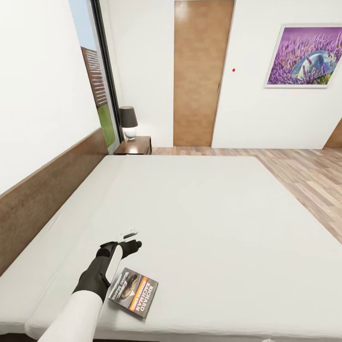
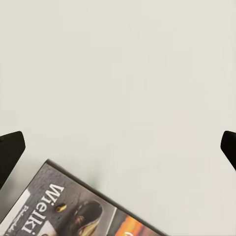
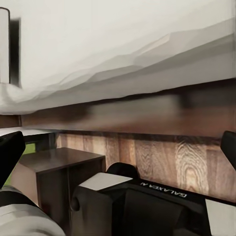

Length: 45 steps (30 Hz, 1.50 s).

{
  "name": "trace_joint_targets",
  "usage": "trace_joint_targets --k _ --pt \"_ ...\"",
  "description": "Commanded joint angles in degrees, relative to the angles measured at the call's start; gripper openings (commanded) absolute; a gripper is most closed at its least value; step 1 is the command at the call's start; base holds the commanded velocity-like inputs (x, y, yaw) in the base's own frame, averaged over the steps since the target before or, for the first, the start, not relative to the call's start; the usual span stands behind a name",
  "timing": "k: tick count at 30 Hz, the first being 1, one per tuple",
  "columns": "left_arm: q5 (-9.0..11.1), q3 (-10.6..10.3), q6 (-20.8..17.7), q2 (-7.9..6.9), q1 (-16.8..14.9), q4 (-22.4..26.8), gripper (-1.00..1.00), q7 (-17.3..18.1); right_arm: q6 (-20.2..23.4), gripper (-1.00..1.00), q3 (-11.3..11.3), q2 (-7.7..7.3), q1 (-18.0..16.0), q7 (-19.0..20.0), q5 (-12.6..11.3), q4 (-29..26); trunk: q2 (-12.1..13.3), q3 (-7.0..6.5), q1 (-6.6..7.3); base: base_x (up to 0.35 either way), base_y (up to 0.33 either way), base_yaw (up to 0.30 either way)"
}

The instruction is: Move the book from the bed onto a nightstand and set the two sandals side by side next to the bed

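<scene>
- Reaching over the near edge of the bed, the left gripper hangs above bare mattress with its jaws spread wide and nothing between them; the left wrist view shows both dark fingertips far apart at the frame edges
- The book lies flat, cover up, near the bed's front edge, just beside the left forearm and behind the fingertips, so the claw has overshot it; in the left wrist view one corner of the book shows, off the line between the fingers
- Judged next move: draw the wrist back until the book sits centred between the fingers, then descend; a thin flat paperback likely needs one finger worked under an edge
- The nightstand with a lamp stands across the bed by the window, well apart from the book
- Right gripper: open and empty, low by the bed frame
</scene>
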State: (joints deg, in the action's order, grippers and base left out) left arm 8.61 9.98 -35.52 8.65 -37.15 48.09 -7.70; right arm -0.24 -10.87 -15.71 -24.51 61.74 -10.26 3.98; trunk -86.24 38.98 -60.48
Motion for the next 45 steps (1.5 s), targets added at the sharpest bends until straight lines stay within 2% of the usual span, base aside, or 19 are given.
trace_joint_targets --k 1,40,45 --pt "0.62 0.13 -0.25 0.05 -0.03 0.08 1.00 -0.39 -0.02 1.00 -0.03 -0.02 -0.10 0.22 -0.28 0.24 -0.45 0.24 -0.22 0.000 0.000 0.000" --pt "0.62 0.21 -0.25 0.05 -0.03 0.08 1.00 -0.39 -0.02 1.00 -0.03 -0.02 -0.10 0.22 -0.28 0.24 -16.09 7.24 -8.79 0.000 0.000 0.000" --pt "0.62 0.27 -0.25 0.05 -0.03 0.08 1.00 -0.39 -0.02 1.00 -0.03 -0.02 -0.10 0.22 -0.28 0.24 -16.09 7.24 -8.79 0.000 0.000 0.000"
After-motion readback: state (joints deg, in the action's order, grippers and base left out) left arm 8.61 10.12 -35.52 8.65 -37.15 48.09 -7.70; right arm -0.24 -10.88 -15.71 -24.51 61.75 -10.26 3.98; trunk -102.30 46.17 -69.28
